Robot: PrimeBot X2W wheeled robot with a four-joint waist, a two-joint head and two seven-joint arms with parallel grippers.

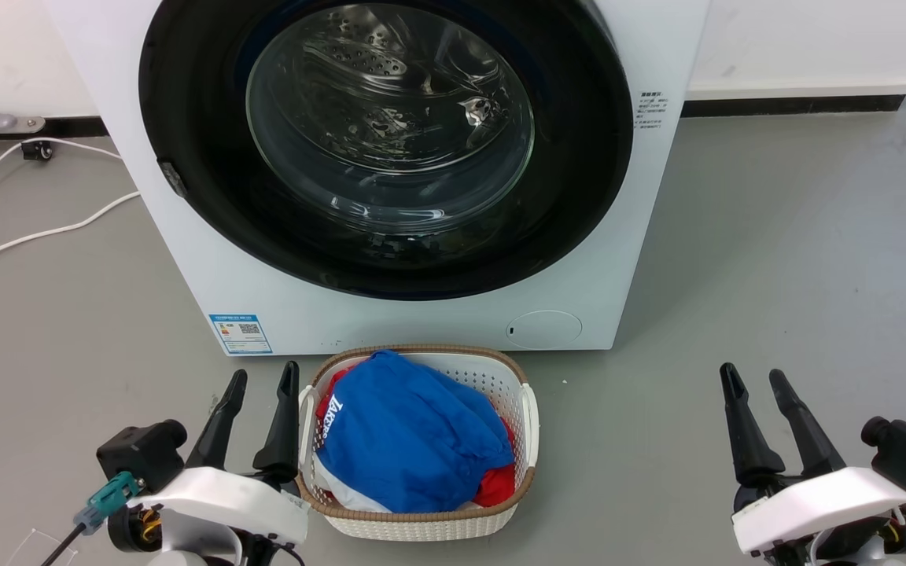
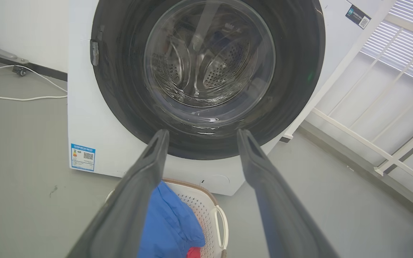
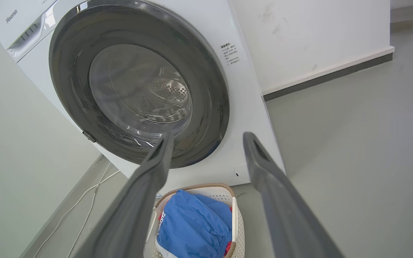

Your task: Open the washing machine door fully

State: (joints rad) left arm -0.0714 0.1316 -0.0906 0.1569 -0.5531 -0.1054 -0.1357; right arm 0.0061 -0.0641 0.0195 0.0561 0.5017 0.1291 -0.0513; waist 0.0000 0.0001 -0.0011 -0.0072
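The white washing machine (image 1: 421, 318) stands straight ahead on the grey floor. Its washing machine door (image 1: 579, 134), a glossy black disc with a clear glass bowl, lies shut flat against the front; a small latch tab (image 1: 172, 178) shows on its left edge. The door (image 2: 299, 71) also fills the upper part of the left wrist view, and the door (image 3: 206, 89) shows tilted in the right wrist view. My left gripper (image 1: 262, 380) is open at lower left, well short of the machine. My right gripper (image 1: 755, 380) is open at lower right, holding nothing.
A white laundry basket (image 1: 528, 409) with a woven rim holds blue and red clothes, on the floor right before the machine, between my grippers. White cables (image 1: 44, 232) trail on the floor at left. A white railing (image 2: 371, 107) stands to the machine's right in the left wrist view.
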